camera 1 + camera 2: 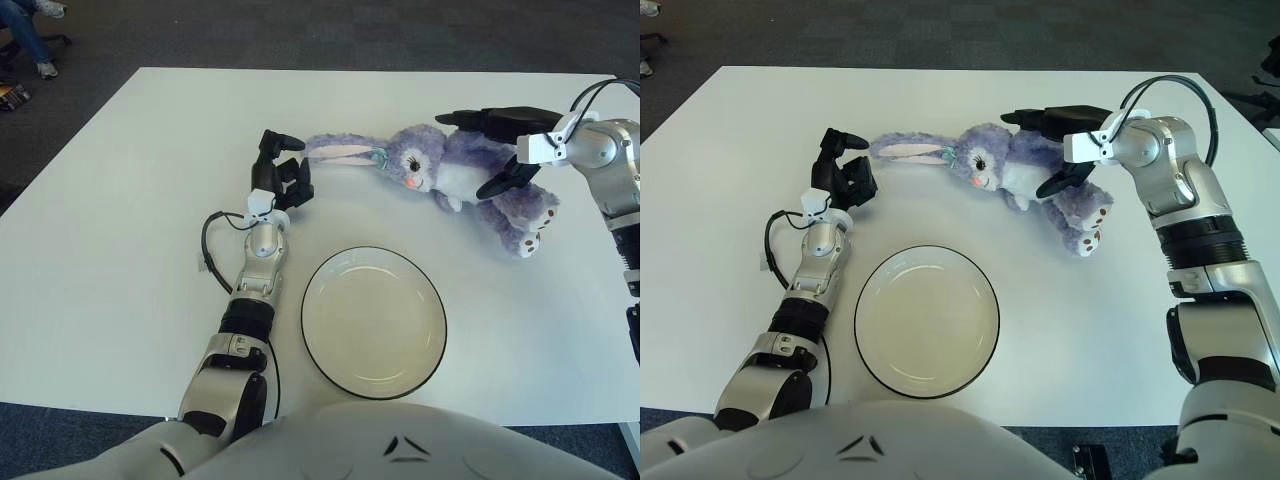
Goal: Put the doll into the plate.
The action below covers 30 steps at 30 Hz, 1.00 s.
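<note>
Plenty of open white bench (120, 250) around both hands here — bare surface stretches away to the left of the left hand and runs on to the near edge, with dark carpet (300, 30) beyond the far edge. The plate (374, 322) sits just to the right of the left forearm, nearer the robot than either hand, its black rim clear of everything.

The doll (450, 170) — a purple plush rabbit — lies on its side between the two hands, well short of the plate. Its long ears point at the left hand, its feet lie below the right hand.

The right hand (1065, 150) is over the doll's body, fingers (1045, 118) spread wide: two reach across the far side of the plush, the thumb presses at its near side by the leg. Around it, not yet closed.

The left hand (282, 170) stands just beside the ear tip, fingers loosely curled, holding nothing.
</note>
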Available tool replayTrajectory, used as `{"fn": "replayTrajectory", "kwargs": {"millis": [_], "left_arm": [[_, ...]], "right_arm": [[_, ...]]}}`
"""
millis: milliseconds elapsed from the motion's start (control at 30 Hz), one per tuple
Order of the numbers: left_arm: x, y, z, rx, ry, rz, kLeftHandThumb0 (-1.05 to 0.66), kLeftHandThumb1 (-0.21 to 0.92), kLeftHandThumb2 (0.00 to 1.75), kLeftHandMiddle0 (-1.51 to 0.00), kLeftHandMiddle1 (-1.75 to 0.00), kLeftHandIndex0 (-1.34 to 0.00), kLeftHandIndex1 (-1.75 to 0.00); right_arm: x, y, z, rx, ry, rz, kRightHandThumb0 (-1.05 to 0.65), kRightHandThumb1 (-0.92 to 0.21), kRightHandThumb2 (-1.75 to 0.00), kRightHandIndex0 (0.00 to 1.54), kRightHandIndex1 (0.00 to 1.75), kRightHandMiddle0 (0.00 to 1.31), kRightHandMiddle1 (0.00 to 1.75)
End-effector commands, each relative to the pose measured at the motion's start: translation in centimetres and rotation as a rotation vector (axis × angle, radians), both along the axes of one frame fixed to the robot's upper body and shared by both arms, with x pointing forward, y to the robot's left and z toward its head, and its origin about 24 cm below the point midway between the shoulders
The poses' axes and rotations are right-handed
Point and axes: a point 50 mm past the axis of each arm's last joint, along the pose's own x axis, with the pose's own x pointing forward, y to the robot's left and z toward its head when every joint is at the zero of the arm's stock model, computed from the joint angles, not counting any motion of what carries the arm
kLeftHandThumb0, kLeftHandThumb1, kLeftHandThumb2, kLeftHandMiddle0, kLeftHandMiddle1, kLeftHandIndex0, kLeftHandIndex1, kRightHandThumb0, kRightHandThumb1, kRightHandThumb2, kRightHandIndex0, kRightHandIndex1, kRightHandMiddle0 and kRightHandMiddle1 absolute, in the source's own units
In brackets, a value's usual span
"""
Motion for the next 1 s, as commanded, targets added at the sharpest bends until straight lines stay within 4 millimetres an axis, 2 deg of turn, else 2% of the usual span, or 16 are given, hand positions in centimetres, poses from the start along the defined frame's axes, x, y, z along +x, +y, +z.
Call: {"fn": "replayTrajectory", "kwargs": {"millis": [0,100,567,600,633,667,733,833,967], "left_arm": [[-1.0,0.2,-2.1,-0.009,0.082,0.017,-0.39,0.64,0.91,-1.09,-1.75,-0.37,-1.75],[-1.0,0.1,-2.1,-0.01,0.084,0.022,-0.39,0.64,0.91,-1.1,-1.75,-0.37,-1.75],[-1.1,0.1,-2.0,-0.006,0.081,0.033,-0.39,0.64,0.91,-1.11,-1.75,-0.37,-1.75],[-1.1,0.1,-2.0,-0.006,0.081,0.035,-0.39,0.64,0.91,-1.11,-1.75,-0.37,-1.75],[-1.0,0.1,-2.0,-0.006,0.082,0.036,-0.39,0.63,0.91,-1.11,-1.75,-0.37,-1.75],[-1.0,0.1,-2.0,-0.006,0.081,0.037,-0.39,0.63,0.91,-1.11,-1.75,-0.37,-1.75],[-1.1,0.1,-2.0,-0.006,0.078,0.039,-0.39,0.63,0.91,-1.11,-1.75,-0.37,-1.75],[-1.1,0.1,-1.9,-0.006,0.075,0.041,-0.39,0.63,0.91,-1.11,-1.75,-0.37,-1.75],[-1.1,0.0,-1.9,-0.006,0.072,0.043,-0.39,0.63,0.91,-1.11,-1.75,-0.37,-1.75]], "right_arm": [[0.4,0.1,-0.6,-0.036,0.016,-0.026,-0.7,-0.33,-0.75,0.0,0.0,0.0,0.07],[0.6,0.0,-1.1,-0.057,0.035,-0.054,-0.66,-0.3,-0.78,0.02,0.01,0.0,0.09],[1.1,0.3,-2.2,-0.113,0.09,-0.156,-0.54,-0.24,-0.87,0.34,0.15,0.0,0.11],[1.1,0.3,-2.3,-0.114,0.095,-0.163,-0.53,-0.24,-0.87,0.4,0.47,0.0,0.11],[1.1,0.4,-2.4,-0.114,0.098,-0.168,-0.53,-0.24,-0.88,0.37,0.73,0.0,0.12],[1.1,0.5,-2.4,-0.114,0.101,-0.174,-0.52,-0.24,-0.88,0.35,0.9,0.0,0.12],[1.1,0.5,-2.4,-0.116,0.103,-0.184,-0.52,-0.24,-0.88,0.34,1.07,0.0,0.13],[1.1,0.6,-2.6,-0.123,0.104,-0.2,-0.52,-0.25,-0.89,0.35,1.24,0.0,0.12],[1.2,0.6,-3.2,-0.144,0.101,-0.227,-0.52,-0.26,-0.89,0.38,1.36,0.0,0.08]]}}
